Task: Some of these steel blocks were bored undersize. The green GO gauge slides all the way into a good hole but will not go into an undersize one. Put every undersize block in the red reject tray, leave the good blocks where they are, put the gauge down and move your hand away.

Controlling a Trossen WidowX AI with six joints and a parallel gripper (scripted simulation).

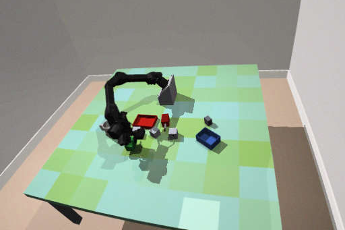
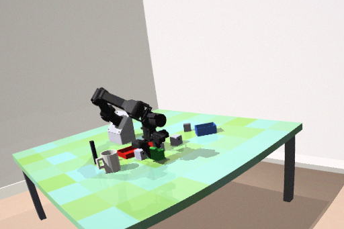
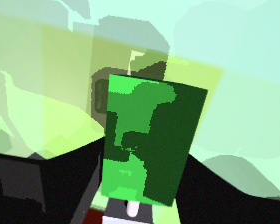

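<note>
Misalignment Risk at Gauge Insertion

Between the half-open fingers of the gripper (image 1: 129, 137) (image 2: 150, 150), the green GO gauge (image 1: 131, 144) (image 2: 157, 153) (image 3: 150, 142) was clamped beside a steel block (image 2: 140, 154). Angular error could have jammed its pin (image 3: 133, 208), falsely indicating an undersize bore; sideways contact could have displaced the block toward the red reject tray (image 1: 145, 121) (image 2: 127, 152).

— How are we holding our arm (image 1: 127, 78) (image 2: 115, 100)?
— We are arching it up and over, bending it down at the wrist
— And our gripper (image 1: 131, 137) (image 2: 151, 148) (image 3: 143, 141)?
— We are pointing it downward, low over the table, its fingers gripping, parted
</note>
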